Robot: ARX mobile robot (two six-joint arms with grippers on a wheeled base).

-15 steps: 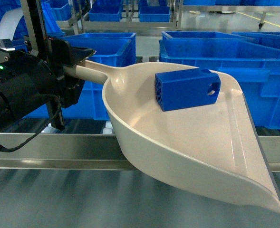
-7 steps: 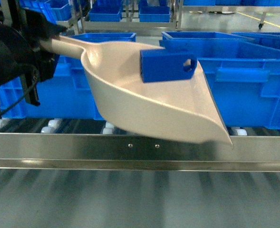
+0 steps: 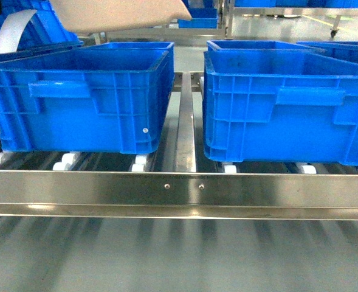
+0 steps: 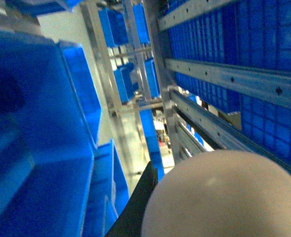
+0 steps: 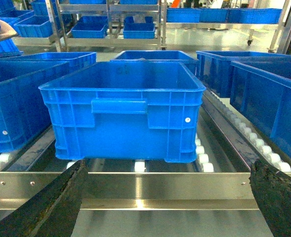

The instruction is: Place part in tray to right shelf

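Observation:
The beige tray (image 3: 118,13) hangs high at the head view's top left, with only its underside showing. Its rounded beige body (image 4: 224,197) fills the lower right of the left wrist view. One black finger (image 4: 140,207) of my left gripper (image 4: 157,210) lies against it, shut on the tray. A sliver of the tray's edge (image 5: 2,33) shows at the top left of the right wrist view. The blue part shows in the tray there. My right gripper (image 5: 167,197) is open and empty, low in front of the shelf rail (image 3: 179,188).
Two big blue crates stand on the shelf's white rollers, one on the left (image 3: 81,97) and one on the right (image 3: 288,103), with the steel centre divider (image 3: 186,121) between them. More blue crates and racks stand behind.
The tray has risen and swung up to the left, from in front of the crates to the top edge of the head view. The blue part and left arm have gone out of the head view.

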